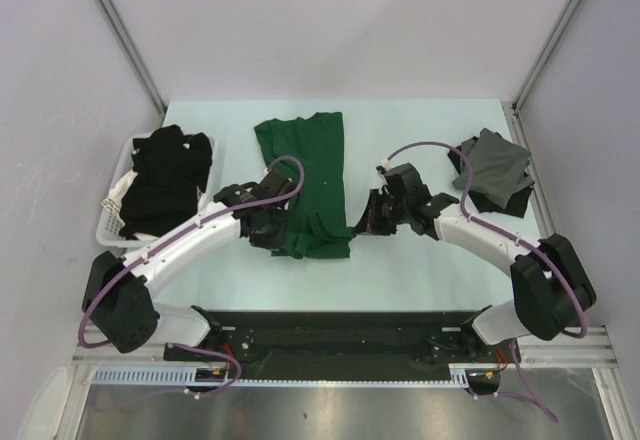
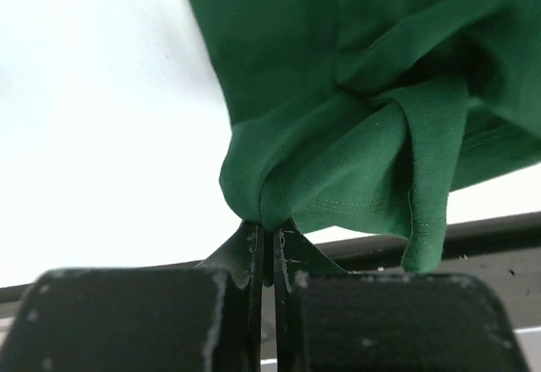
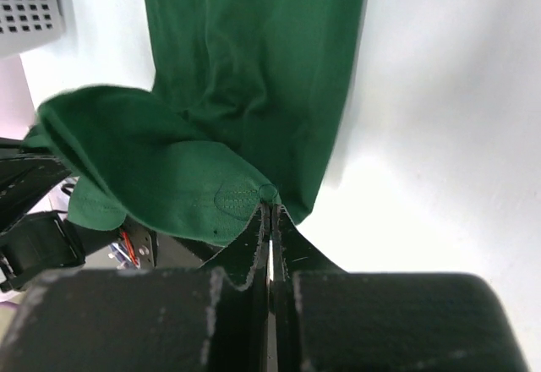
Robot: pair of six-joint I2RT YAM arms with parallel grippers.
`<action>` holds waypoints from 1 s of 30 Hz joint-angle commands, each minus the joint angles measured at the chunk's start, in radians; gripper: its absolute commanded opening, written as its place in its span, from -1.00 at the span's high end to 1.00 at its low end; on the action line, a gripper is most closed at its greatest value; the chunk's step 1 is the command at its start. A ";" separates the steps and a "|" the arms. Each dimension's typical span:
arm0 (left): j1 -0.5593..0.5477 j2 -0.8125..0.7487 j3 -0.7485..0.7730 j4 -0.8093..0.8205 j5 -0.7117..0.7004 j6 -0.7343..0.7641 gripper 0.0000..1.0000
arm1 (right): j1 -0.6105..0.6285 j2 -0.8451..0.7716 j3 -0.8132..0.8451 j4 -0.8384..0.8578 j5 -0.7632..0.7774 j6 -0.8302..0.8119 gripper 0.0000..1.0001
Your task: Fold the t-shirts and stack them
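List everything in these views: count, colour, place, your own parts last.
green t-shirt: one, dark green, table centre, near end bunched
black t-shirts: a heap, number unclear, black, in the basket
grey t-shirt: one, grey, far right, lying on black cloth
black cloth: number unclear, black, under the grey t-shirt
basket: one, white, slatted, left side of table
table: one, pale, under everything
left arm: one, white and black, reaching from near left
right arm: one, white and black, reaching from near right
left claw: one, black, shut on the green t-shirt
right claw: one, black, shut on the green t-shirt
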 commanded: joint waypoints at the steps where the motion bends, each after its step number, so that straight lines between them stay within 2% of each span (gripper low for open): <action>1: 0.041 0.027 0.050 0.010 -0.044 0.055 1.00 | -0.030 0.036 0.082 0.012 -0.022 -0.038 1.00; 15: 0.179 0.223 0.202 0.076 -0.029 0.137 1.00 | -0.114 0.237 0.293 -0.019 -0.074 -0.105 1.00; 22: 0.273 0.364 0.378 0.064 0.010 0.166 1.00 | -0.159 0.403 0.502 -0.106 -0.131 -0.168 1.00; 30: 0.334 0.531 0.553 0.022 0.059 0.206 1.00 | -0.165 0.639 0.877 -0.328 -0.146 -0.272 1.00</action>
